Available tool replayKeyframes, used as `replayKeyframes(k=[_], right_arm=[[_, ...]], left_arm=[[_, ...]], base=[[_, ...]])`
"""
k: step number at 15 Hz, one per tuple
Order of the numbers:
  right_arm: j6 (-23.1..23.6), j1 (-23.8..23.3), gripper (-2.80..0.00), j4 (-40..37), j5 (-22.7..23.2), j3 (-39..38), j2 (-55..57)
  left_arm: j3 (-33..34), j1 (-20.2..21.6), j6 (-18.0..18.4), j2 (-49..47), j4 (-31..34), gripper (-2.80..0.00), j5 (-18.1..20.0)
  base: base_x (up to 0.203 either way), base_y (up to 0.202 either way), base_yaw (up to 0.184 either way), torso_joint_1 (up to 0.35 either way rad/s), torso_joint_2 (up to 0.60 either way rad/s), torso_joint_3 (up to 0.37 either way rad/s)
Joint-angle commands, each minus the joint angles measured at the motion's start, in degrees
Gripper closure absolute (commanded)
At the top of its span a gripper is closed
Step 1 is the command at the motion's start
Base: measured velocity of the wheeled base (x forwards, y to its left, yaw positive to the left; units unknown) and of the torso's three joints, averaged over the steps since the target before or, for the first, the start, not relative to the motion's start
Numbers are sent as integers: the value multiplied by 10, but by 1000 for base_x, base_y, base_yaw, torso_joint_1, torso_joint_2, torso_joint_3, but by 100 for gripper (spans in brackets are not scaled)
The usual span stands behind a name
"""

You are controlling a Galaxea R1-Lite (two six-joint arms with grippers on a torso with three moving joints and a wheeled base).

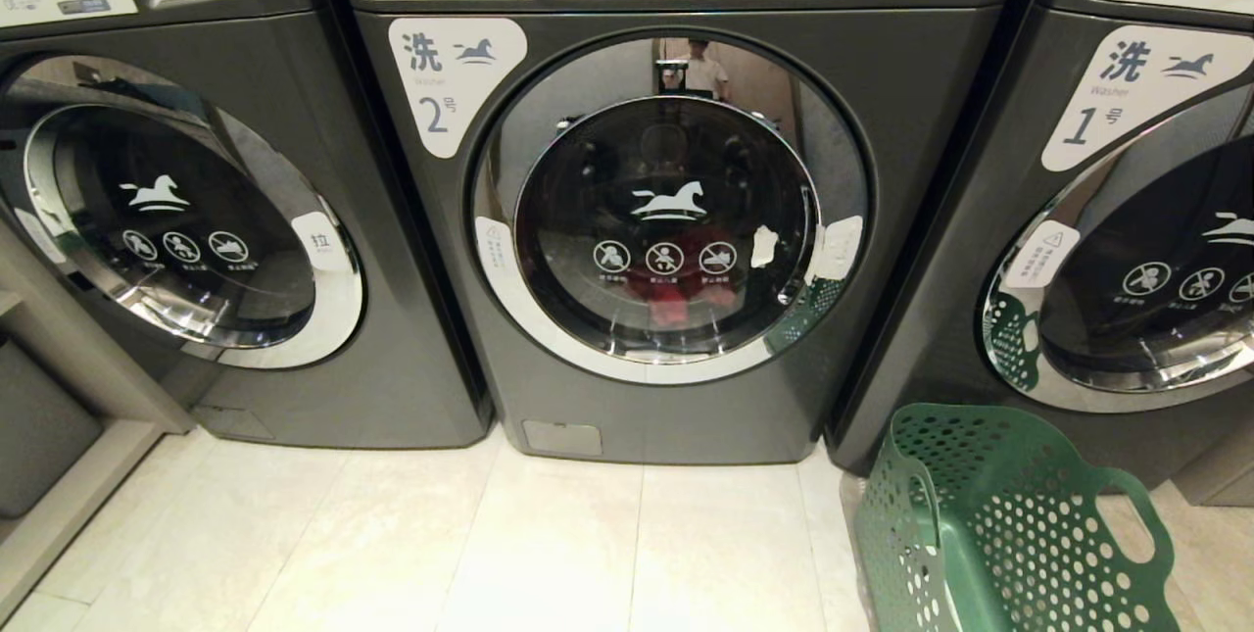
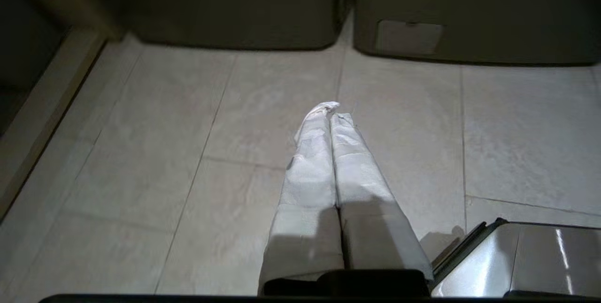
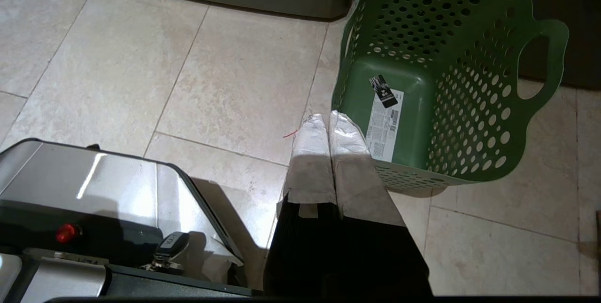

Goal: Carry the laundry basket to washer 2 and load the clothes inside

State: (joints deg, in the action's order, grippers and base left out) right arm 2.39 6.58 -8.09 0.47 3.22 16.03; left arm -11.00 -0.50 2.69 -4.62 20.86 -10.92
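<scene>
With red garment [image 1: 676, 294] behind washer 2's shut chrome-ringed door [image 1: 666, 220]: loading judged done. Perforated green plastic basket [image 1: 989, 524] empty at four o'clock. Both grippers [image 2: 331, 110] [image 3: 327, 120] clenched, holding nothing. Nothing further called for.

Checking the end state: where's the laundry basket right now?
The laundry basket stands empty on the tiled floor at the lower right of the head view, in front of washer 1, just right of washer 2.

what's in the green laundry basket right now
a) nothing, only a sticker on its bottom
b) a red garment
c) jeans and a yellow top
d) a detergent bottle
a: the right wrist view looks straight into the laundry basket and shows a bare bottom with just a white label.
</scene>
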Motion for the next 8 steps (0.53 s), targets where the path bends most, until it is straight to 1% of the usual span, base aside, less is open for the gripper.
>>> replayKeyframes(k=[1, 2, 3, 4, 5, 7, 8], right_arm=[[12, 0, 0, 1, 5, 0, -2], [13, 2, 0, -2, 5, 1, 5], [16, 1, 0, -4, 3, 2, 24], [30, -4, 0, -6, 1, 2, 38], [35, -20, 0, -7, 0, 2, 36], [37, -88, 0, -6, 0, 2, 15], [36, -107, 0, -1, 1, -1, 2]], left_arm=[[64, 7, 65, 45, -123, 0, 109], [67, 8, 52, 46, -128, 0, 109], [69, 8, 28, 46, -127, 0, 106], [71, 8, 21, 45, -126, 0, 102], [74, 8, 21, 45, -126, 0, 104], [78, 8, 21, 45, -126, 0, 106], [78, 8, 21, 45, -127, 0, 106]], base=[[0, 0, 0, 0, 0, 0], [0, 0, 0, 0, 0, 0], [0, 0, 0, 0, 0, 0], [0, 0, 0, 0, 0, 0], [0, 0, 0, 0, 0, 0], [0, 0, 0, 0, 0, 0], [0, 0, 0, 0, 0, 0]])
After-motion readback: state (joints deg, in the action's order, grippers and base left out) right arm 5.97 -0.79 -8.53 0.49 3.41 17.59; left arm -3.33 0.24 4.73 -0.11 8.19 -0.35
